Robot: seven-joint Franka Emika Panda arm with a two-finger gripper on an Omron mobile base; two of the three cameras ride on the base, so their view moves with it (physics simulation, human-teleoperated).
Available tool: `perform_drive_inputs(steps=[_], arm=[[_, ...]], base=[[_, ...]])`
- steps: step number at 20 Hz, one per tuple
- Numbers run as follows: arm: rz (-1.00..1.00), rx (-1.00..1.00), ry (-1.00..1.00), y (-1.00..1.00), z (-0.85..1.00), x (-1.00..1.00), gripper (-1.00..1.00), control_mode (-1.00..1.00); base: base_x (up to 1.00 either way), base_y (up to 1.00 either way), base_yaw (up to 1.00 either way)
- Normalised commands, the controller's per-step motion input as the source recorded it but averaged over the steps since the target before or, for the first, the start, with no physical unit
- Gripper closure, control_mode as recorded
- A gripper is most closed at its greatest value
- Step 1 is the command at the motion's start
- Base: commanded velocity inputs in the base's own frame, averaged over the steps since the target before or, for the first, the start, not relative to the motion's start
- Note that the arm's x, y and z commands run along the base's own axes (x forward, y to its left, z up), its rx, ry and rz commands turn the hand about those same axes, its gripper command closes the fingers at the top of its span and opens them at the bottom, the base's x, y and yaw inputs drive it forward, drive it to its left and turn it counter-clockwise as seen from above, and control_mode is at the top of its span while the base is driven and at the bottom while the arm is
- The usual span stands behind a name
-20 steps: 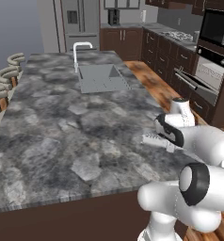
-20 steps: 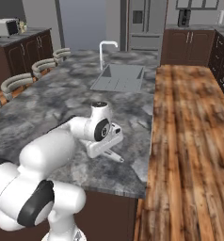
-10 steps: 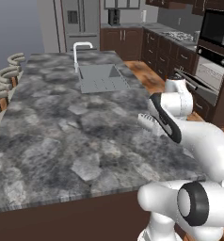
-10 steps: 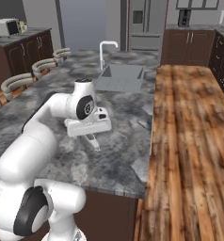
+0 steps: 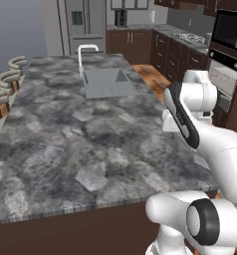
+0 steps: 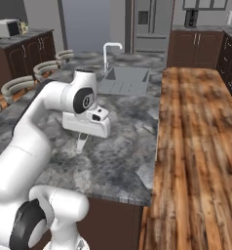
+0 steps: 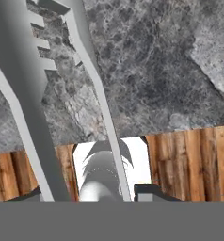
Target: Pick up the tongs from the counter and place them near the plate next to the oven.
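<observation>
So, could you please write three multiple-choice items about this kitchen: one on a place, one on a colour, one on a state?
1. The inset grey sink lies:
A. in the grey mottled stone counter, beyond the pincer
B. in the floor
C. under a microwave

2. The plank floor beside the counter is:
A. white
B. brown
C. blue

3. The slim silvery metal tongs are:
A. flat on the counter
B. in the sink
C. held by the pincer, off the counter

Answers:
1 A, the sink is set into the stone top beyond the hand.
2 B, the planks are brown wood.
3 C, they hang under the hand, above the stone.
</observation>
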Motion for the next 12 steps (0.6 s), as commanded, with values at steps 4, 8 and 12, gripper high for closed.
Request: perform_drive_inputs(steps=[4,8,12], arm=[[-0.36,-0.07,0.0,0.03,0.29,-0.77,1.0,-1.0],[-0.31,-0.12,0.0,0.13,0.21,-0.81,1.0,-1.0],[-0.25,-0.12,0.0,0.23,0.14,-0.56,1.0,-1.0]], base=[[0.0,0.0,0.0],[0.0,0.0,0.0],[0.0,0.0,0.0]])
